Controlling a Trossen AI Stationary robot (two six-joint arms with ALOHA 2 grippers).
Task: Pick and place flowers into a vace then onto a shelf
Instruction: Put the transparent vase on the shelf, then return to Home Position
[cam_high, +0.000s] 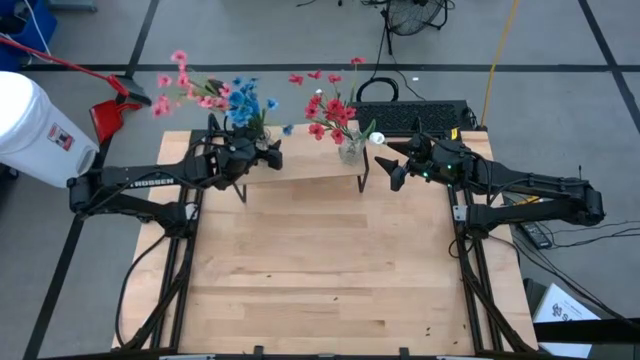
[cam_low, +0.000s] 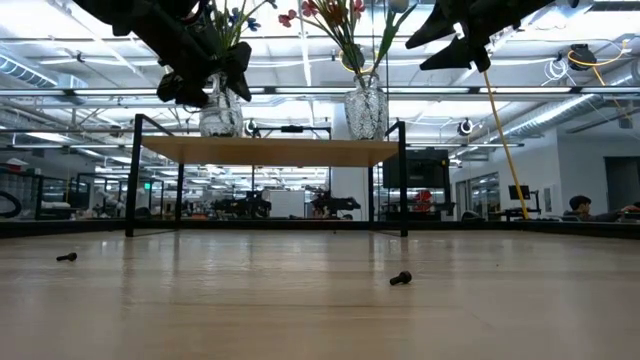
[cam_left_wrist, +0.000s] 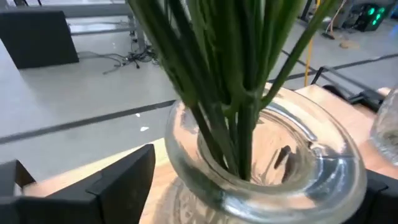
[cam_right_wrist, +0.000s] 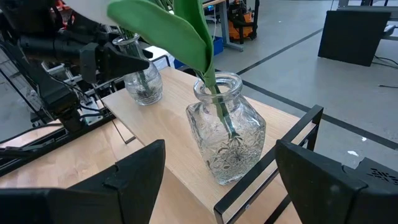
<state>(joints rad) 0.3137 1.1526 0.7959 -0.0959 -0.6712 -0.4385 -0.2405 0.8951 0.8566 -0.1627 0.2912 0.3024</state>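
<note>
A wooden shelf (cam_high: 300, 168) on black legs stands at the table's far side. Two glass vases stand on it. The left vase (cam_low: 220, 112) holds pink and blue flowers (cam_high: 215, 97). The right vase (cam_right_wrist: 227, 137) holds red flowers (cam_high: 330, 105) and a white bud (cam_high: 376, 138). My left gripper (cam_left_wrist: 261, 186) is open, with one finger (cam_left_wrist: 118, 180) on either side of the left vase's neck (cam_left_wrist: 261, 168), just outside the rim. My right gripper (cam_right_wrist: 227, 186) is open and empty. It is to the right of the right vase and higher than the shelf top (cam_low: 455, 45).
Two small black screws (cam_low: 400, 278) (cam_low: 66, 257) lie on the tabletop nearer than the shelf. A black keyboard (cam_high: 410, 117) lies behind the table's far edge. A white bucket (cam_high: 35, 120) and a red dustpan (cam_high: 110, 115) are on the floor at the far left.
</note>
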